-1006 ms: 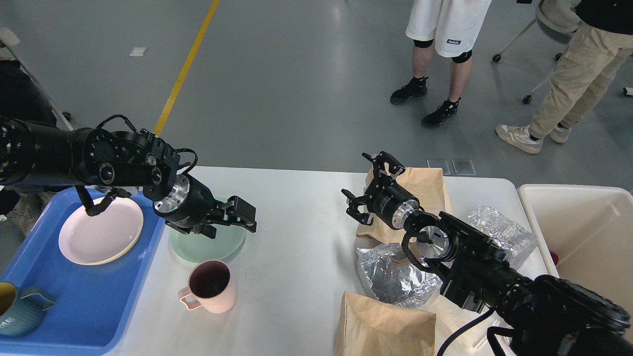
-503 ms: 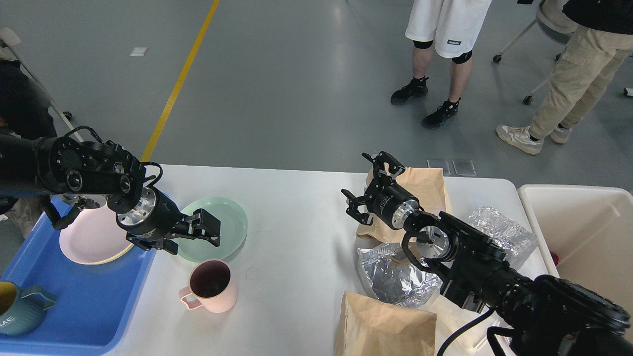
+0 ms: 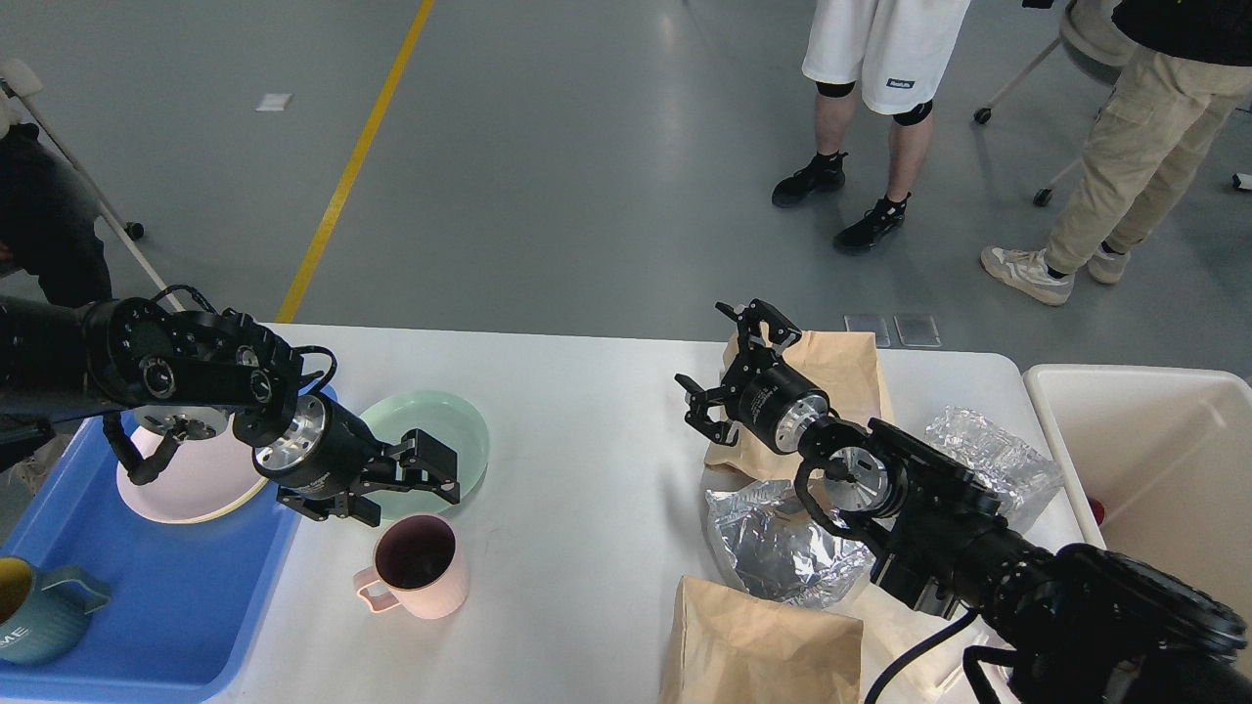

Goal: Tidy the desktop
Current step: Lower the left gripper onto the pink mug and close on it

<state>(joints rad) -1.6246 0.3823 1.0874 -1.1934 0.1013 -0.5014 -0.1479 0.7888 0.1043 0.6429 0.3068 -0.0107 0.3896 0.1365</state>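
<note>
While both pincers gape empty | left pincer [image 3: 406,481] over green plate [image 3: 452,430] | right pincer [image 3: 726,367] above table [image 3: 587,469] | pink mug [image 3: 416,564] near plate

Readable text: one partial word, rest illegible
White letters "ME" on the teal mug [image 3: 44,611] at the bottom left; small dark label on the white shorts [image 3: 898,84] is too small to read.
</note>
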